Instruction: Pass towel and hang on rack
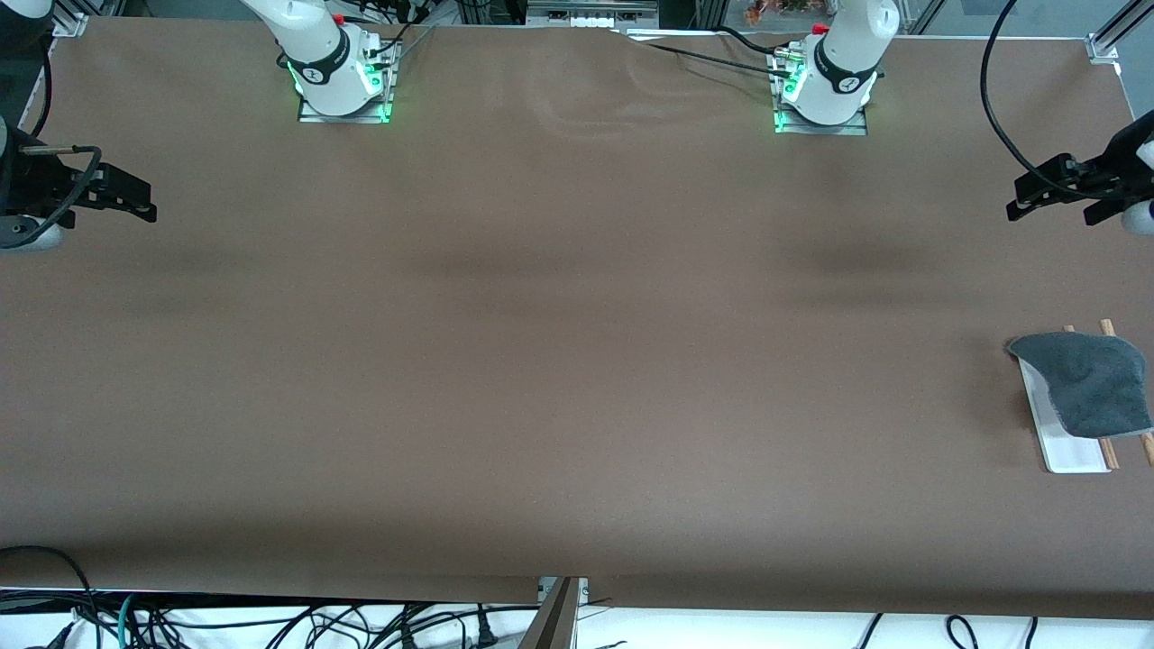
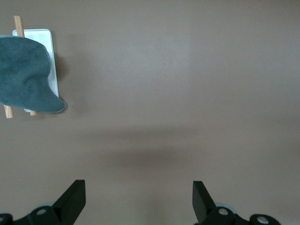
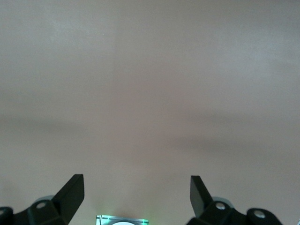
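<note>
Where towel point(image 1: 1093, 380) drapes, rack point(image 1: 1068, 446) rods mostly hidden; both tools empty

Brown table cover point(image 1: 559, 361), loose black cables point(image 1: 270, 622) along its nearest edge

The left arm rises from its base point(image 1: 822, 86) at the table's back edge and swings out toward its own end of the table. Its left gripper point(image 1: 1050, 200) hangs in the air over the bare tabletop near that end, fingers point(image 2: 75, 199) spread wide apart with nothing between them.

The right arm comes from its base point(image 1: 338, 77) and reaches out toward the opposite end. Its right gripper point(image 1: 135, 200) hovers over the tabletop at that end, fingers point(image 3: 72, 192) likewise held wide apart and empty. The right arm waits while the left moves slowly, each wrist roughly level with the other.
</note>
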